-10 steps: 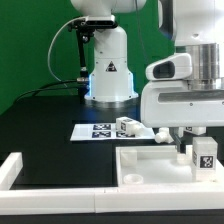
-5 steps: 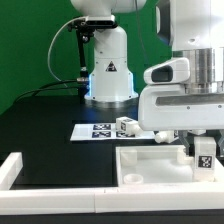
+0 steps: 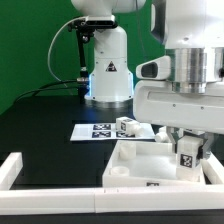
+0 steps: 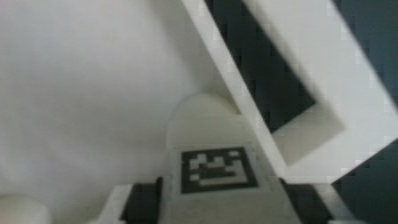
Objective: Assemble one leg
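leg (image 3: 186,155): small white tagged block, clamped between jaws, over the near right corner of the panel (image 3: 140,165)
handling: likely light, rigid, smooth-sided; best held on two opposite flat faces, tag kept visible
gripper (image 3: 187,150): jaws closed on leg, fingers pointing straight down
arm pose: wrist vertical, low above panel
beyond jaws: spare leg (image 3: 127,126) beside the marker board (image 3: 97,131), well apart

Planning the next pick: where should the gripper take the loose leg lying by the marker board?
Grip the leg across its narrow width on the plain long sides, coming straight down from above: it lies flat on the table by the marker board, top clear.
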Motion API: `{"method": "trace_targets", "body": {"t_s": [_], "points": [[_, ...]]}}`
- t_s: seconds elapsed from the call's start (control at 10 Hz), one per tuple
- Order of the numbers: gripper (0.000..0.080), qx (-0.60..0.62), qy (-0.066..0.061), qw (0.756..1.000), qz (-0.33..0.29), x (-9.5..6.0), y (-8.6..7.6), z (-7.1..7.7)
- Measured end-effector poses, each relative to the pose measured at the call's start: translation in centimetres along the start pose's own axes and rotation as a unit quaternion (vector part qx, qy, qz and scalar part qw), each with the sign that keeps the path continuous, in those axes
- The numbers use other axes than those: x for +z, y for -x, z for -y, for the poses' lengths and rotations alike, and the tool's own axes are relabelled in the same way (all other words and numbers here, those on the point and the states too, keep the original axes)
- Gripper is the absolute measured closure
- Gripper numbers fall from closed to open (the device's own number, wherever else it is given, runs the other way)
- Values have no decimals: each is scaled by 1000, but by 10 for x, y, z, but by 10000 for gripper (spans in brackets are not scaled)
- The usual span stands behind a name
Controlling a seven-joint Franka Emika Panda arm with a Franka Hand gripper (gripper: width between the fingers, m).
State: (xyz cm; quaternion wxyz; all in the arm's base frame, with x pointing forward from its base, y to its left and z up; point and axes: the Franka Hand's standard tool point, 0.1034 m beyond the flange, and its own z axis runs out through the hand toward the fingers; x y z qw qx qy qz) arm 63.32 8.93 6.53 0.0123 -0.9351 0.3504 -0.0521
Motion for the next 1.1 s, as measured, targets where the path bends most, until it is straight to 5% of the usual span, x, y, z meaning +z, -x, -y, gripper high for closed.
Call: {"method": "trace_targets", "body": {"t_s": [0.4,0.5,0.6,0.9,1.1], "points": [[512,6,2,1000,-1,0,-2,-3],[443,4,1,1000,-2,-1,-3,-3],[247,-12,-6,1000,-5,-10,-6,1],[159,-39,-27,999,-7,-50,-15,6],[151,-40,-24,999,-7,-46,-14,4]]}}
